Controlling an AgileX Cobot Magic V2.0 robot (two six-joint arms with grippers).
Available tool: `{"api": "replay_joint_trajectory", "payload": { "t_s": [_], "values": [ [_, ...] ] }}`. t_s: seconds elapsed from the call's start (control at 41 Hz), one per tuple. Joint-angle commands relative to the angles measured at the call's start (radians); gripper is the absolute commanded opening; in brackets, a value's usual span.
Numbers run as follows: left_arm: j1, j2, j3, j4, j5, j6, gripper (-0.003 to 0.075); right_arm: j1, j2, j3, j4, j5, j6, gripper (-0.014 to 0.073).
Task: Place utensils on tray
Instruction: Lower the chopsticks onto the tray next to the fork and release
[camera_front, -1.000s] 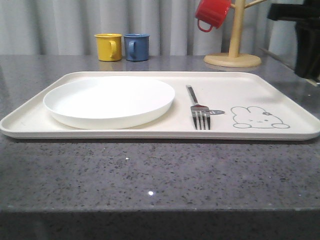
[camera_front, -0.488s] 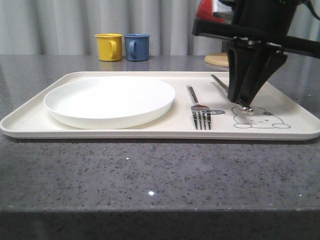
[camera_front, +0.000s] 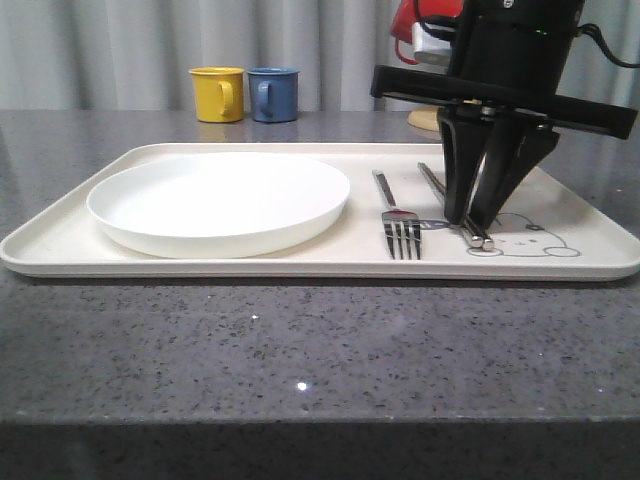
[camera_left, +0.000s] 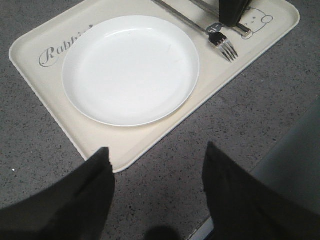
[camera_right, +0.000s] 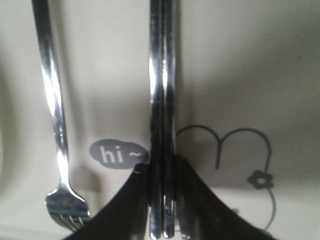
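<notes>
Your right gripper (camera_front: 478, 222) is down over the right part of the cream tray (camera_front: 300, 262), its fingers pinched narrow on the pair of chopsticks (camera_right: 162, 100), which lie side by side across the rabbit drawing (camera_front: 520, 237) with their near ends at its ear. The fork (camera_front: 396, 220) lies flat on the tray just beside them, tines toward you, between the chopsticks and the round white plate (camera_front: 218, 200). Your left gripper (camera_left: 157, 165) hovers wide apart over the grey countertop (camera_front: 300, 350) near the tray's edge, holding nothing.
</notes>
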Motion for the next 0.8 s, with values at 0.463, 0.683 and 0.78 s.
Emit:
{"api": "replay_joint_trajectory", "payload": {
  "t_s": [0.463, 0.683, 0.78],
  "values": [
    [-0.008, -0.005, -0.024, -0.016, -0.066, -0.01, 0.0388, -0.112, -0.301, -0.028, -0.34, 0.112, -0.101, 0.0215],
    [-0.008, -0.005, -0.024, -0.016, -0.066, -0.01, 0.0388, -0.338, -0.298, -0.028, -0.304, 0.112, -0.243, 0.0215],
    [-0.008, -0.005, -0.024, -0.016, -0.066, -0.01, 0.0388, -0.432, -0.278, -0.028, -0.303, 0.112, -0.301, 0.0215]
  ]
}}
